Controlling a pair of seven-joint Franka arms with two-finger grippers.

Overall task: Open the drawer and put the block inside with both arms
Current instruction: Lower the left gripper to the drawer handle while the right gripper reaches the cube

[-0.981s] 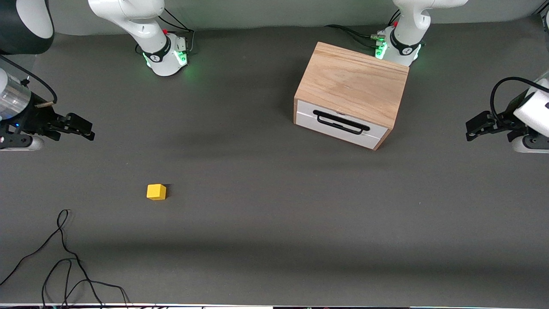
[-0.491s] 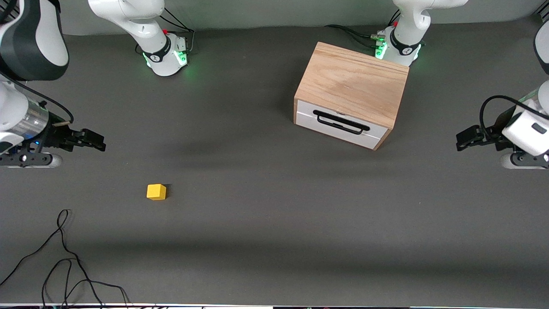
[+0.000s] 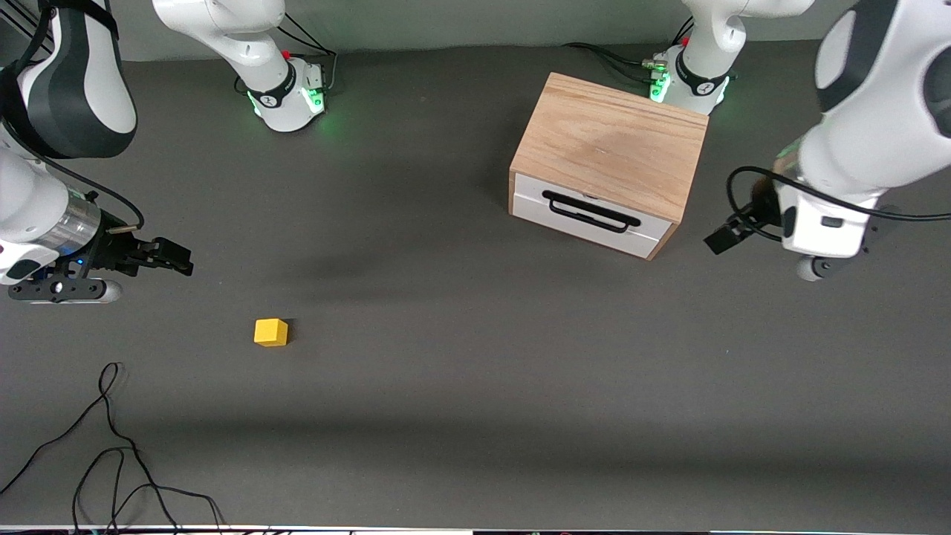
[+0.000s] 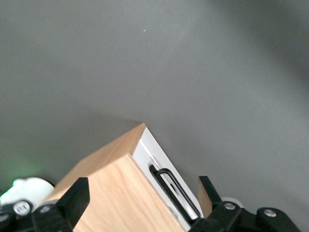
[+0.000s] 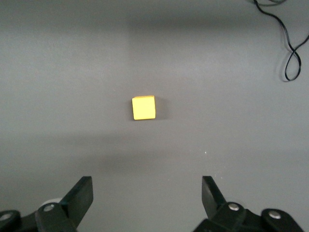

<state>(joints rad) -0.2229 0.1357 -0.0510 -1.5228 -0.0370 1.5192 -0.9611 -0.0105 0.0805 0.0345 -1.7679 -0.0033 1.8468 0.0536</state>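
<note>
The oak-coloured box (image 3: 609, 145) stands near the left arm's base. Its white drawer (image 3: 587, 217) with black bar handle (image 3: 591, 212) is shut. The left wrist view shows the box (image 4: 111, 198), drawer front (image 4: 157, 162) and handle (image 4: 174, 191). My left gripper (image 3: 722, 239) is open in the air beside the box's corner; it also shows in the left wrist view (image 4: 142, 188). The yellow block (image 3: 270, 332) lies on the table toward the right arm's end. My right gripper (image 3: 178, 260) is open and empty above the table, short of the block (image 5: 144, 107); it also shows in the right wrist view (image 5: 146, 186).
A loose black cable (image 3: 111, 446) lies on the table nearer to the front camera than the block, at the right arm's end; it also shows in the right wrist view (image 5: 287, 48). The green-lit arm bases (image 3: 286, 96) (image 3: 687, 82) stand along the table's back edge.
Both grippers have moved in from the table's ends. The left gripper has come close to the box's corner. The right gripper has moved a little toward the block. Block and drawer have not moved.
</note>
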